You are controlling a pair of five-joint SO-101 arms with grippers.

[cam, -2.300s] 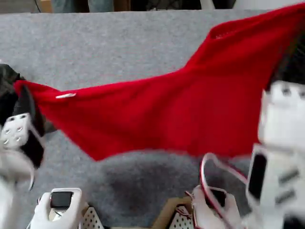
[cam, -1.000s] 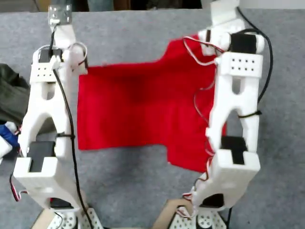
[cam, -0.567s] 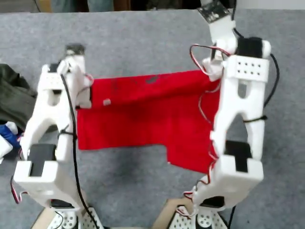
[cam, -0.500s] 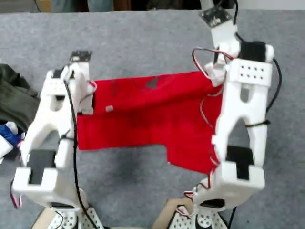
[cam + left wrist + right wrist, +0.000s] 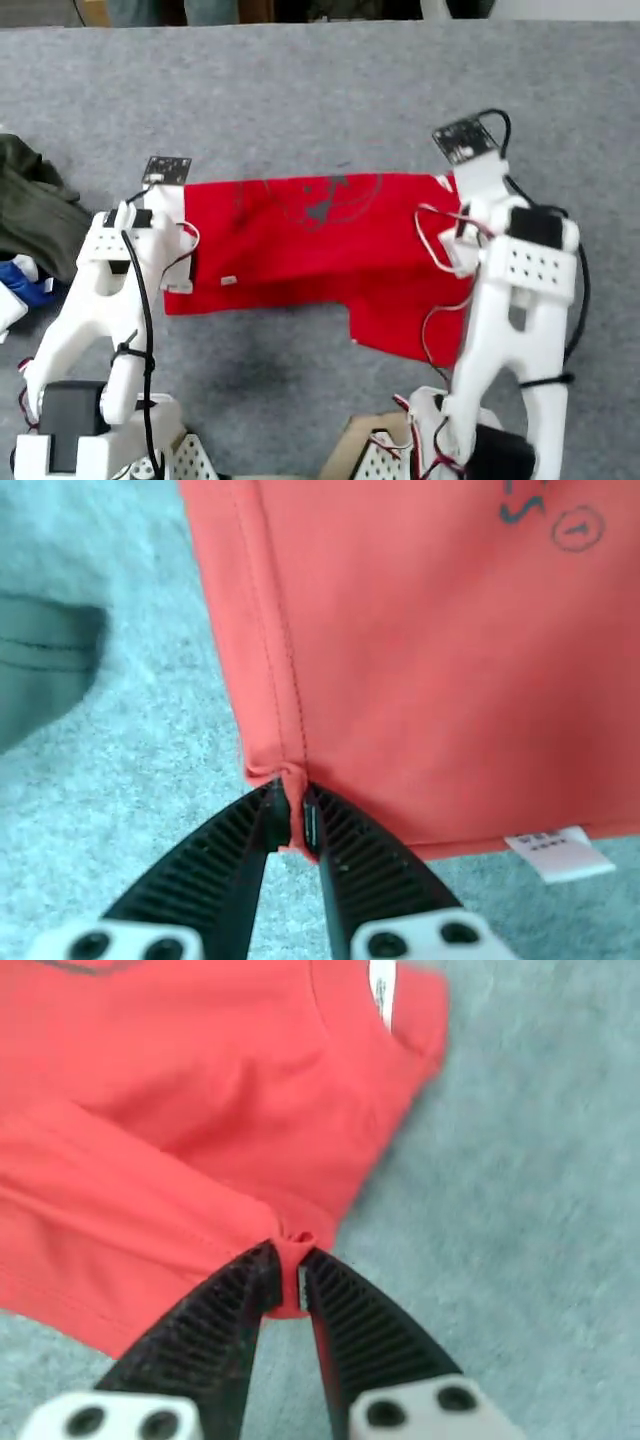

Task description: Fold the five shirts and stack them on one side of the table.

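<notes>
I'm working at a robot test bench
I'm seeing a grey felt table [image 5: 300, 90], with white left arm [image 5: 105, 290] and right arm [image 5: 520, 300] trailing bare wires [image 5: 436, 258]

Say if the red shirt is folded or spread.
Folded: shirt lies doubled, top layer's edge pinched by left gripper and right gripper.

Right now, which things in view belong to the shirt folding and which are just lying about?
Job: red fabric shirt; left gripper and right gripper, both pinching it.
Lying about: crumpled dark green garment, probably another shirt; brown cardboard piece between the arm bases.
</notes>
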